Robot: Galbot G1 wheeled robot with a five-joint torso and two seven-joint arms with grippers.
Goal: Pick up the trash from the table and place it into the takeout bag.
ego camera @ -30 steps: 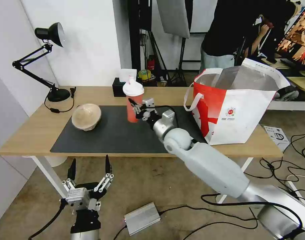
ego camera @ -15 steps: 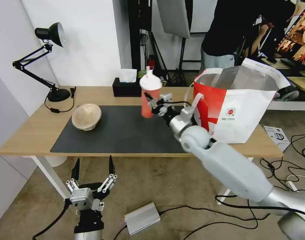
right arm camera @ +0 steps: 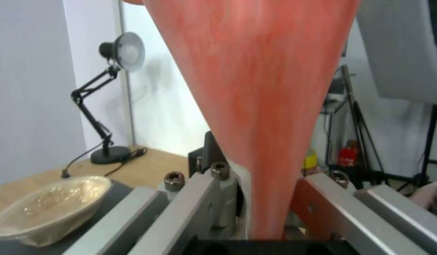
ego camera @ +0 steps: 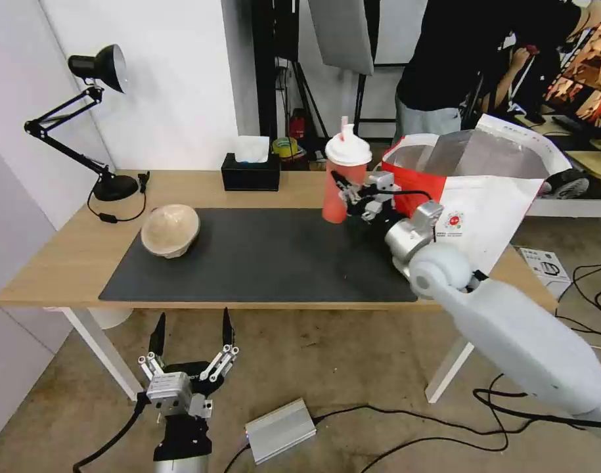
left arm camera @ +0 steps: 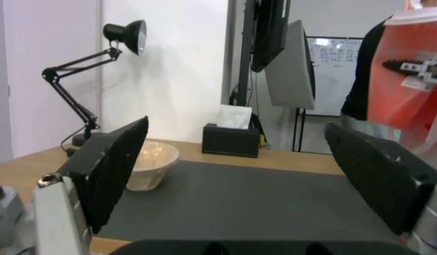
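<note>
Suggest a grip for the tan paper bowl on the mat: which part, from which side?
Judging from the pictures, the tan bowl sits open side up, so its raised rim can be gripped. Best to pinch the rim edge, coming from the robot's near side with the left gripper, open below the table edge. The right gripper is holding the red cup.

Mat [ego camera: 247,256] lies centred on the surface [ego camera: 64,256]. Bowl [ego camera: 170,229] sits at the mat's left edge; lamp [ego camera: 96,118] behind it. Tissue box [ego camera: 251,174] stands behind the mat. Bag [ego camera: 484,197] stands at the right end. Cup [ego camera: 343,177] is held above the mat, just left of the bag.
</note>
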